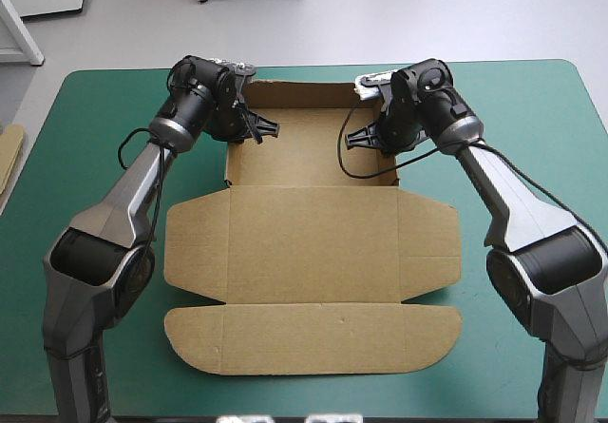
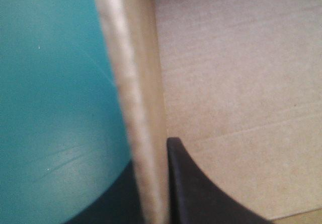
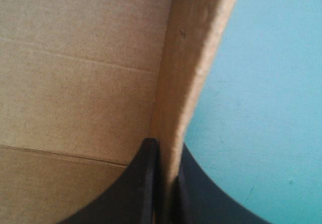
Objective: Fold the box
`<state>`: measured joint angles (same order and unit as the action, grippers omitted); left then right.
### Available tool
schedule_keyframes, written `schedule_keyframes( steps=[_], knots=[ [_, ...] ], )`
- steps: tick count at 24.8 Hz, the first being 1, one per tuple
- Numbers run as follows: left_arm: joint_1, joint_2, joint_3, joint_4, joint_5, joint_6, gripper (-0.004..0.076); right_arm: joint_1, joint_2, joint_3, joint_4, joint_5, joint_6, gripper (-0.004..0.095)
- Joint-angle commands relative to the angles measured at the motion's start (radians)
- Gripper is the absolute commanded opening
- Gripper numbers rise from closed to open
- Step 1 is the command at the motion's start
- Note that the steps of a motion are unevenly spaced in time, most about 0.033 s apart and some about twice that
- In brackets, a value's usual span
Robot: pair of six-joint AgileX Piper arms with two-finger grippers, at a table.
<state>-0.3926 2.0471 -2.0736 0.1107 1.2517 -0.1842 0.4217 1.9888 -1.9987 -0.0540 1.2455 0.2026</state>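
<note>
Your left gripper (image 2: 151, 189) pinches the box's (image 1: 313, 223) left wall (image 2: 136, 83), your right gripper (image 3: 166, 178) its right wall (image 3: 193, 58). The box lies mid-table (image 1: 532, 138), tray (image 1: 313, 152) far, lid (image 1: 313, 261) flat nearer.

High view overhead — wrist views close, sharing the box (image 1: 313, 242).

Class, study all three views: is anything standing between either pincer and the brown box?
Nothing visible does. The left pincer is shut on the raised left side wall of the box, and the right pincer is shut on its right side wall.
</note>
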Motion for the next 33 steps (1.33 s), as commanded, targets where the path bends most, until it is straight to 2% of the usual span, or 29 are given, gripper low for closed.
schedule_keyframes(
  steps=[1,12,21,24,29,31,33],
  knots=[
    [-0.031,-0.034,-0.042,-0.08,0.019,0.044,-0.0008,0.017,-0.034,-0.026,0.062,0.001,-0.039,0.0002],
    [0.0,0.101,-0.042,-0.141,0.04,0.053,-0.0008,0.013,0.057,-0.026,0.063,-0.001,-0.035,0.0001],
    [0.002,0.104,-0.042,-0.188,0.04,0.075,-0.0006,0.013,0.057,-0.028,0.06,-0.031,-0.04,0.001],
    [0.002,0.104,-0.046,-0.207,0.04,0.082,0.0054,0.013,0.057,-0.034,0.054,-0.031,-0.042,0.0102],
    [0.002,0.095,-0.048,-0.233,0.038,0.098,0.0309,0.013,0.057,-0.067,0.042,-0.016,-0.043,0.048],
    [0.002,0.086,-0.048,-0.233,0.033,0.098,0.0408,0.013,0.057,-0.087,0.02,0.001,-0.035,0.0587],
    [0.002,0.074,-0.048,-0.232,0.019,0.1,0.0463,0.013,0.055,-0.106,0.012,0.001,-0.035,0.0614]
  ],
)
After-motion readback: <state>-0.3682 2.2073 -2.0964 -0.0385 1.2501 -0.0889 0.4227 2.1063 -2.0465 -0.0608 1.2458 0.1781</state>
